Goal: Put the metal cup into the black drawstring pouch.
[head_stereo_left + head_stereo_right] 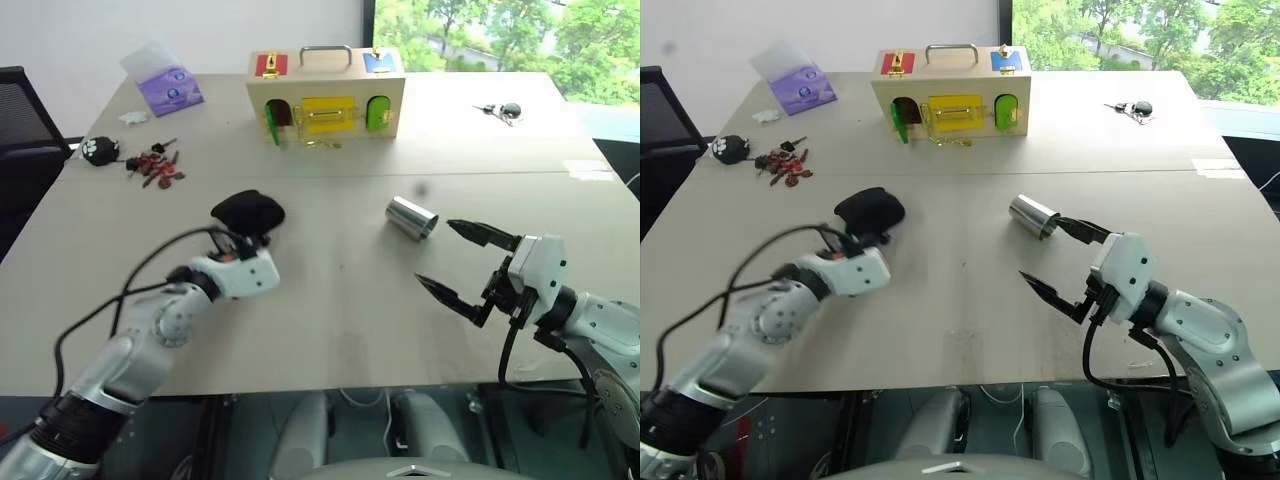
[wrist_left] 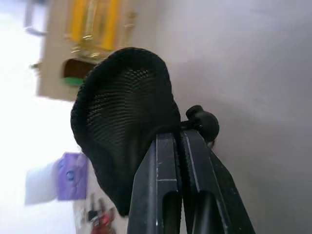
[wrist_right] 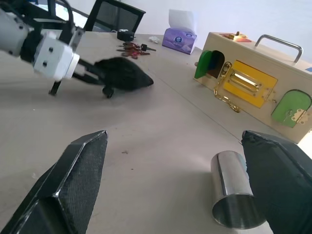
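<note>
The black drawstring pouch (image 1: 248,210) lies bunched on the table, left of centre. My left gripper (image 1: 246,238) is shut on its near edge; in the left wrist view the fingertips (image 2: 168,139) pinch the mesh fabric (image 2: 122,112) beside the cord stopper (image 2: 202,122). The metal cup (image 1: 411,217) lies on its side right of centre, its open end turned toward my right arm. My right gripper (image 1: 434,251) is open, just short of the cup, with one finger near the cup's mouth. In the right wrist view the cup (image 3: 233,202) lies close to one wide-spread finger (image 3: 278,170).
A wooden latch box (image 1: 325,95) stands at the back centre. At the back left are a purple tissue pack (image 1: 170,88), a black-and-white plush keychain (image 1: 102,150) and red keys (image 1: 155,165). Another key bunch (image 1: 500,110) lies at the back right. A dark chair (image 1: 20,110) stands at the left.
</note>
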`<action>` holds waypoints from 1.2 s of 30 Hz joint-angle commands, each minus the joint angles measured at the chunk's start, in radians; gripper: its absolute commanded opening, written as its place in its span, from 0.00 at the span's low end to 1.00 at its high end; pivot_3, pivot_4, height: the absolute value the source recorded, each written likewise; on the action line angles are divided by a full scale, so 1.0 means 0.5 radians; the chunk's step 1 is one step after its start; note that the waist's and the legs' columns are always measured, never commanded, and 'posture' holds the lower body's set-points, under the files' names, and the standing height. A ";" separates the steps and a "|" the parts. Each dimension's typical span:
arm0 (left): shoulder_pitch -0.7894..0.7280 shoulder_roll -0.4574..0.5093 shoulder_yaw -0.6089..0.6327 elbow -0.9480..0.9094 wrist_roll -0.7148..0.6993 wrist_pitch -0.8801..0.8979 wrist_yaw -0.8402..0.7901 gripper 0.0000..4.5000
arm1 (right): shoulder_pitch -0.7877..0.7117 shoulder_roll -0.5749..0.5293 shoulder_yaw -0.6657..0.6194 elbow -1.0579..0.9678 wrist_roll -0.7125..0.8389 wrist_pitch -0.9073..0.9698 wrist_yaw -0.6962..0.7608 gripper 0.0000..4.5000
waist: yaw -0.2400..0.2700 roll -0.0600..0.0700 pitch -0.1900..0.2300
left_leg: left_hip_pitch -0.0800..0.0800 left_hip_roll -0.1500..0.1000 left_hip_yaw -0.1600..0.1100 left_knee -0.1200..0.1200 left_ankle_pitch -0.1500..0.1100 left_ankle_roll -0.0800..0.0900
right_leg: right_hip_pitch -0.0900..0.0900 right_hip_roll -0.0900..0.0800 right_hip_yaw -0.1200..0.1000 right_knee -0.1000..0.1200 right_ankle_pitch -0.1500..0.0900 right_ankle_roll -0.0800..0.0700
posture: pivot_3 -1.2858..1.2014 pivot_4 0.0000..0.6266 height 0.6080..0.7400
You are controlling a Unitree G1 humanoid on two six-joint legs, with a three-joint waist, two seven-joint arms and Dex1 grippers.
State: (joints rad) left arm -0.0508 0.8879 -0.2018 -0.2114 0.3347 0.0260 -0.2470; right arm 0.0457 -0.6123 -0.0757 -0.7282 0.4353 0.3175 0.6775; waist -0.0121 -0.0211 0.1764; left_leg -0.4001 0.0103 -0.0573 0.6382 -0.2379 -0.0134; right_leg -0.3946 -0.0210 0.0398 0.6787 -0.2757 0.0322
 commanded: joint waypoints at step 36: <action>0.256 0.467 0.427 -1.201 -0.736 1.326 0.058 0.77 | -0.175 0.085 0.202 0.151 -0.063 -0.193 0.118 1.00 | 0.001 0.002 0.002 | 0.006 0.001 -0.004 0.017 0.000 0.000 | 0.016 0.005 -0.005 0.000 0.000 0.000 | 0.52 0.24 1.00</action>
State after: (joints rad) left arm 0.0817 1.1075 -0.0070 -0.7563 -0.0778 0.6714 -0.2048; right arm -0.0277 -0.5728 0.0326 -0.6367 0.3873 0.2371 0.7336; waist -0.0117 -0.0202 0.1775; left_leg -0.3970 0.0111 -0.0590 0.6469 -0.2380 -0.0133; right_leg -0.3868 -0.0184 0.0374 0.6787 -0.2759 0.0322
